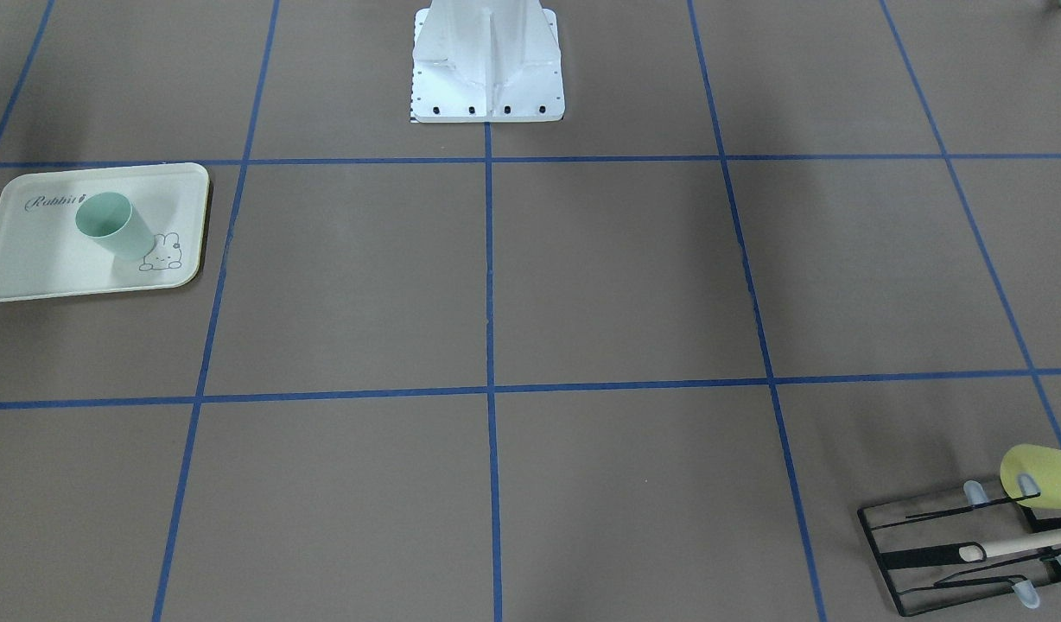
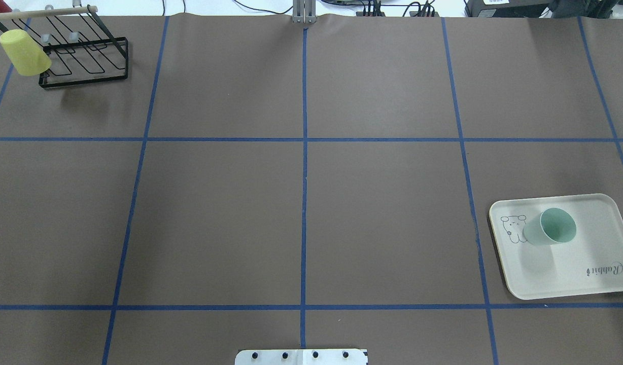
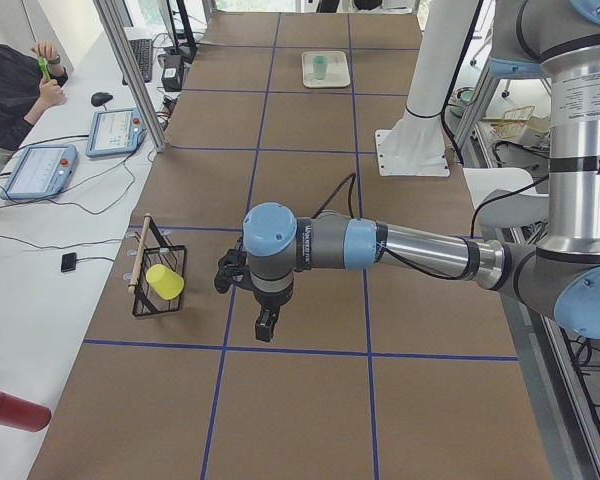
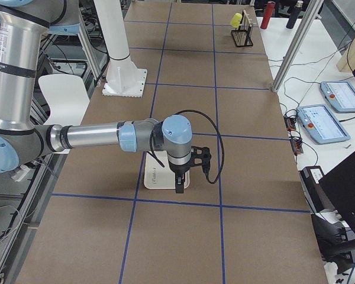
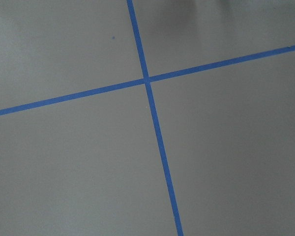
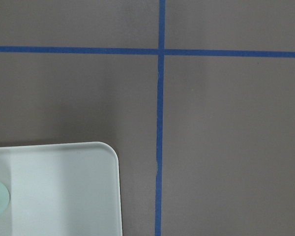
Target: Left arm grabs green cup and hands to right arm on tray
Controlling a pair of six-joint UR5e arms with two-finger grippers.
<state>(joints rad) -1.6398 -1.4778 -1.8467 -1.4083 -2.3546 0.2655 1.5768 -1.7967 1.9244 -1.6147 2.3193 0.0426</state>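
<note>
The green cup (image 1: 116, 226) stands upright, mouth up, on the cream tray (image 1: 29, 268) beside the bunny drawing. Both also show in the overhead view, cup (image 2: 550, 228) on tray (image 2: 590, 243), at the right side. Neither arm is in the overhead or front views. The left gripper (image 3: 265, 325) shows only in the exterior left view, hanging above the table near the rack, far from the tray (image 3: 338, 78); I cannot tell if it is open. The right gripper (image 4: 178, 188) shows only in the exterior right view, hanging over the tray (image 4: 157, 179); I cannot tell its state. The right wrist view shows a tray corner (image 6: 64, 191).
A yellow-green cup (image 2: 23, 53) hangs on a black wire rack (image 2: 88, 56) at the table's far left corner. The white robot base (image 1: 487, 69) stands at the near middle edge. A person (image 3: 15, 85) sits at a side desk with tablets.
</note>
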